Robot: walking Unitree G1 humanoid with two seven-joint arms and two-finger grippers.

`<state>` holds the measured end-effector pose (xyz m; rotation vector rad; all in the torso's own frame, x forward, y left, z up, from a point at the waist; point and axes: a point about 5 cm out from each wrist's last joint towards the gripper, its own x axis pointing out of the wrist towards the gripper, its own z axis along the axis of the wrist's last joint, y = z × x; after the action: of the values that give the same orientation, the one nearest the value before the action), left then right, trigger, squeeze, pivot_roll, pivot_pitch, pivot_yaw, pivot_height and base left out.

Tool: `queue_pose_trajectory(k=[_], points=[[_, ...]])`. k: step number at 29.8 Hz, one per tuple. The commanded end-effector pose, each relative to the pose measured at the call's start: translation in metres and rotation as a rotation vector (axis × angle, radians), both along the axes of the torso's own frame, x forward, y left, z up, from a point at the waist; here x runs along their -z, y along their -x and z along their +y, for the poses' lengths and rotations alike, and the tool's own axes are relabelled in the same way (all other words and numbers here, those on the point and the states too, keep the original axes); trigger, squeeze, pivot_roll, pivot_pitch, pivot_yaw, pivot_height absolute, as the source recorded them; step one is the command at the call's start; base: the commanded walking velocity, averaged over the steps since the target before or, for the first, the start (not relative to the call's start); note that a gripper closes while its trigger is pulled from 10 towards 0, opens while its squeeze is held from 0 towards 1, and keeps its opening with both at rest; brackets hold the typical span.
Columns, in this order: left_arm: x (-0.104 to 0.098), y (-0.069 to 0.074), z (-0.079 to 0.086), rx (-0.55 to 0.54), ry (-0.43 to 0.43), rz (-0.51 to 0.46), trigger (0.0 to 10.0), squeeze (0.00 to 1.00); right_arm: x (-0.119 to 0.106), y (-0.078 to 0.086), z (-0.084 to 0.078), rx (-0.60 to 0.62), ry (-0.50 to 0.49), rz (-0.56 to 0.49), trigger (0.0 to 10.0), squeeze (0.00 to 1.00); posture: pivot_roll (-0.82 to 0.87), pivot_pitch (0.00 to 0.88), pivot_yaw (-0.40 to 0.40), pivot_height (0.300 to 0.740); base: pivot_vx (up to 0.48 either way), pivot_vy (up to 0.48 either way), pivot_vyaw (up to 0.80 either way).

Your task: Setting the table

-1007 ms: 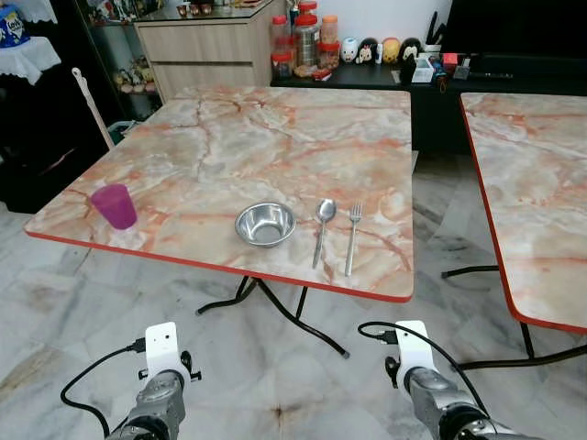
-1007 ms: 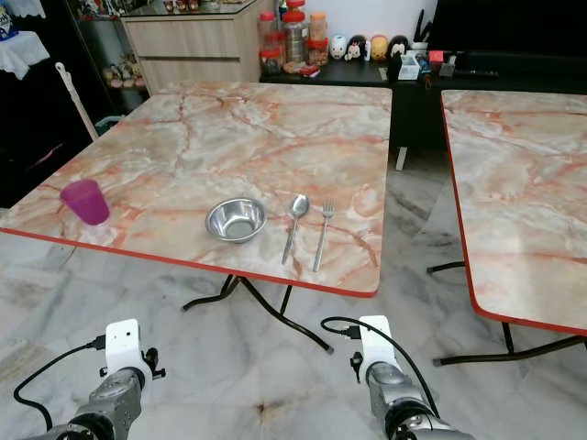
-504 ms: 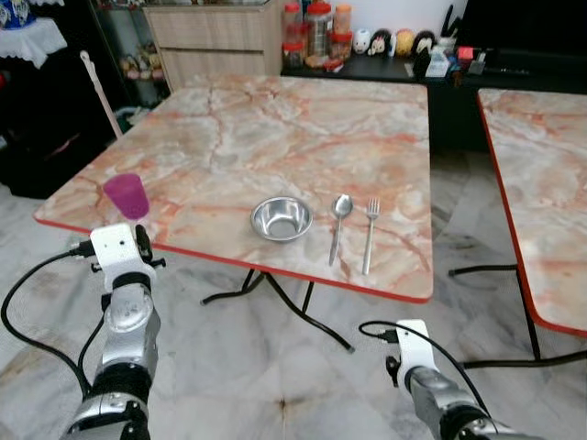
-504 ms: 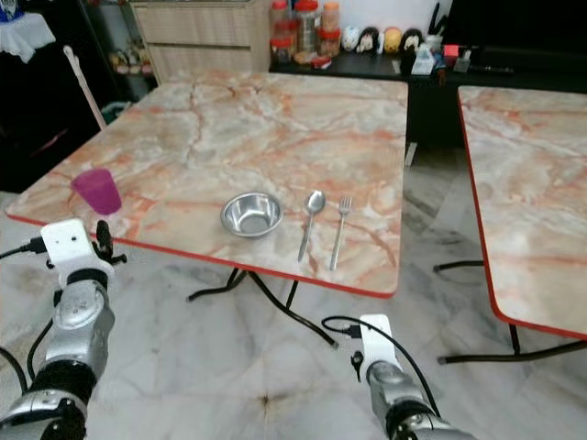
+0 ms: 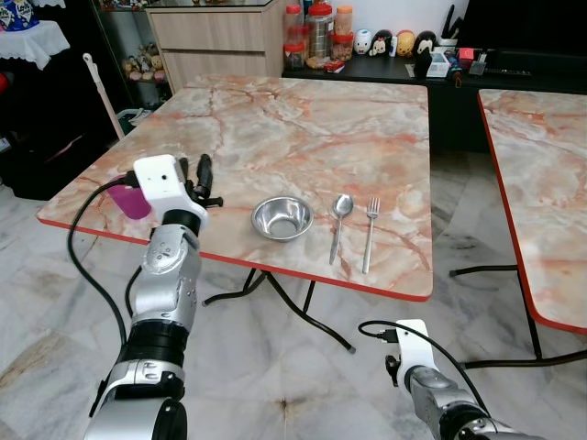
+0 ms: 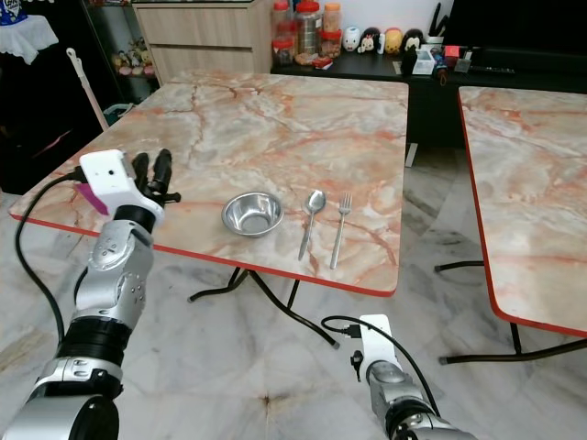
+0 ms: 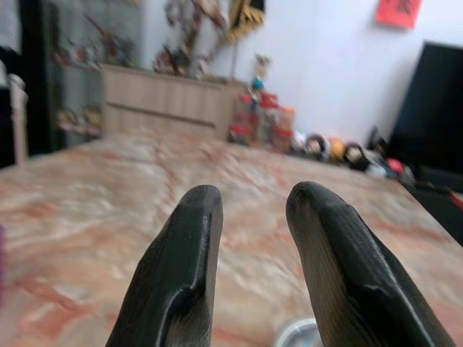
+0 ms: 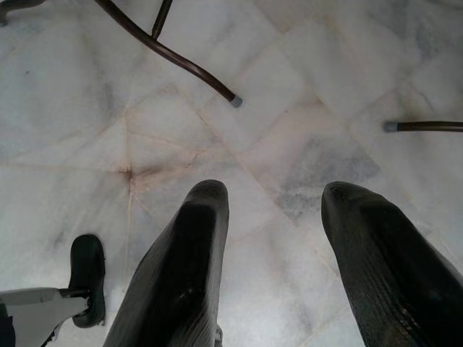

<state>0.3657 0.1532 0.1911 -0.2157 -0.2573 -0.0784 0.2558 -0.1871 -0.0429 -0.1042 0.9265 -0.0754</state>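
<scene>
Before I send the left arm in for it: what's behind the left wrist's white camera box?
A purple plastic cup stands on the marble table near its red edge, mostly covered by the white camera box. Its rim and inside are covered. The left gripper hovers beside it, jaws open.

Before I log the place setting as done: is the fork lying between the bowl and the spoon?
No, the spoon lies between the steel bowl and the fork, which is the outermost piece on the right.

We saw a bowl [image 5: 282, 217] on the table [image 5: 303, 137], spoon [image 5: 337, 225] and fork [image 5: 368, 235] to its right, cup [image 5: 128, 201] far left.
</scene>
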Motion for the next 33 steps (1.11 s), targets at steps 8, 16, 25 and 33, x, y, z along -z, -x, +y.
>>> queue_pose_trajectory(k=[8, 16, 25, 33], points=[[0.003, -0.025, -0.031, 0.085, -0.004, 0.191, 10.0, 1.00, -0.003, -0.004, 0.003, -0.010, -0.002, -0.015, 10.0, 0.00, -0.01, 0.006, 0.044, 0.740, 0.000, 0.000, 0.00], [0.015, -0.032, -0.040, 0.111, -0.047, 0.305, 10.0, 1.00, -0.003, -0.005, 0.003, -0.015, -0.001, -0.015, 10.0, 0.00, 0.00, 0.002, 0.040, 0.740, 0.000, 0.000, 0.00], [0.028, -0.035, -0.046, 0.123, -0.082, 0.412, 10.0, 1.00, -0.003, -0.005, 0.005, -0.013, -0.005, -0.016, 10.0, 0.00, 0.01, 0.000, 0.034, 0.740, 0.000, 0.000, 0.00], [0.030, -0.037, -0.054, 0.145, -0.104, 0.444, 10.0, 1.00, -0.003, -0.005, 0.005, -0.024, -0.003, -0.016, 10.0, 0.00, 0.02, 0.000, 0.028, 0.740, 0.000, 0.000, 0.00]])
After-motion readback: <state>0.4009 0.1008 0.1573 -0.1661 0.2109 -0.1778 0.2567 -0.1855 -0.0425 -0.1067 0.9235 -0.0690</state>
